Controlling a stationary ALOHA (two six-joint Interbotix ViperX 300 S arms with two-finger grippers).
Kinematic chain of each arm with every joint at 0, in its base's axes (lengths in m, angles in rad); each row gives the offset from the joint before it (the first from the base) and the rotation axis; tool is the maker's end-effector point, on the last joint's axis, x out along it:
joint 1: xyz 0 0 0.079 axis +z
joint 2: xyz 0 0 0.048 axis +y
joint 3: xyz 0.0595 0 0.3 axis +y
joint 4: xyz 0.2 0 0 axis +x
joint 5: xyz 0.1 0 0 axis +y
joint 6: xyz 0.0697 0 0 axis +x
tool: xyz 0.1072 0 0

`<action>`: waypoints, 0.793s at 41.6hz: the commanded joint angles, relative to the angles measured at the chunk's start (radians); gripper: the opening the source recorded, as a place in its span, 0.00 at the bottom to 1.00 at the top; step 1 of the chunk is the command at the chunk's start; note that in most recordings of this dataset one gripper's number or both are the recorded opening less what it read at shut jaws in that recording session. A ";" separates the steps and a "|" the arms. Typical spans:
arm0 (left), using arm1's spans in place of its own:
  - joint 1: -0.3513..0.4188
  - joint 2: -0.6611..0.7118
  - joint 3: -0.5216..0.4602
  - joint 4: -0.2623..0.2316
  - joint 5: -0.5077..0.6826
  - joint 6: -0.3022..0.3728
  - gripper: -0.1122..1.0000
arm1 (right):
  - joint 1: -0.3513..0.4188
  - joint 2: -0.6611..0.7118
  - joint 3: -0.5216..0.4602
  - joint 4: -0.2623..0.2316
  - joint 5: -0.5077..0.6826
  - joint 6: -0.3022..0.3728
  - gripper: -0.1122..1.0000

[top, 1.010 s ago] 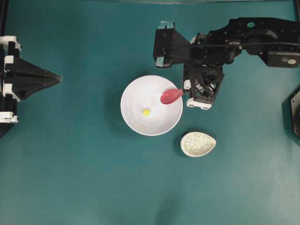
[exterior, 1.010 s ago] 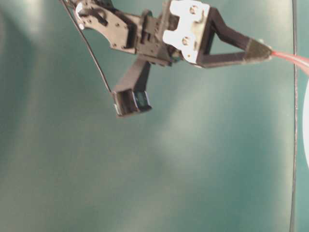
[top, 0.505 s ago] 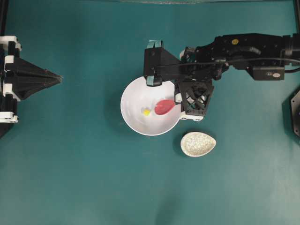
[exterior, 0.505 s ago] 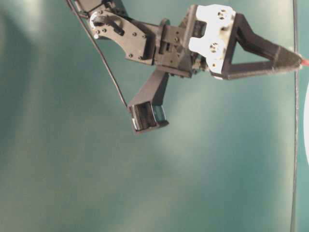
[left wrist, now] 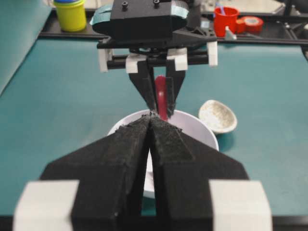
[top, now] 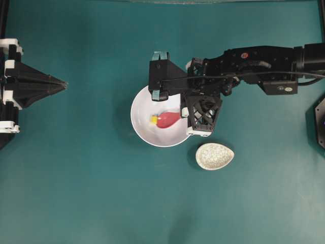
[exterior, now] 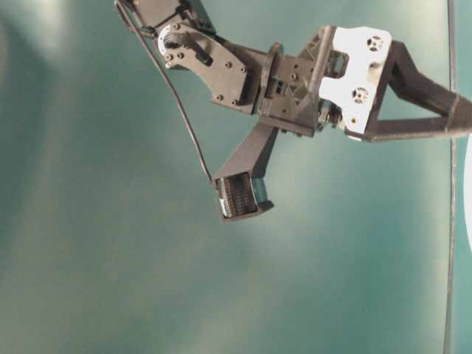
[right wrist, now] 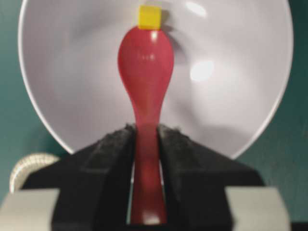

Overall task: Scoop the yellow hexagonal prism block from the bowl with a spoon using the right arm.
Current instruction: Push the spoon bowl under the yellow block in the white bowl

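Observation:
The white bowl (top: 144,131) stands mid-table. Inside it lies the yellow hexagonal prism block (top: 154,119), small and bright. The pink-red spoon (top: 167,119) reaches into the bowl from the right, and its scoop tip touches the block (right wrist: 149,17). My right gripper (right wrist: 146,131) is shut on the spoon's handle (right wrist: 146,159), just over the bowl's right rim (top: 184,113). The scoop (right wrist: 146,67) faces the wrist camera and holds nothing. My left gripper (top: 63,85) rests shut at the table's left edge, pointing toward the bowl (left wrist: 202,134).
A small oval speckled dish (top: 214,156) sits just below and right of the bowl. Beyond the table's far edge the left wrist view shows a yellow tub (left wrist: 70,12) and a red cup (left wrist: 226,19). The right arm (exterior: 295,74) spans the table-level view.
The right arm has swung left and lowered, carrying the spoon from the bowl's right rim to the block. The block has shifted slightly left. The left arm has not moved.

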 commanded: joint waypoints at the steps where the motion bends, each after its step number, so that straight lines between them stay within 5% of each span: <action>1: 0.003 0.009 -0.020 0.003 -0.009 0.002 0.10 | 0.005 -0.017 -0.012 -0.002 -0.034 -0.002 0.29; 33: 0.003 0.011 -0.020 0.003 -0.008 0.002 0.10 | 0.006 -0.017 -0.012 -0.003 -0.193 -0.006 0.29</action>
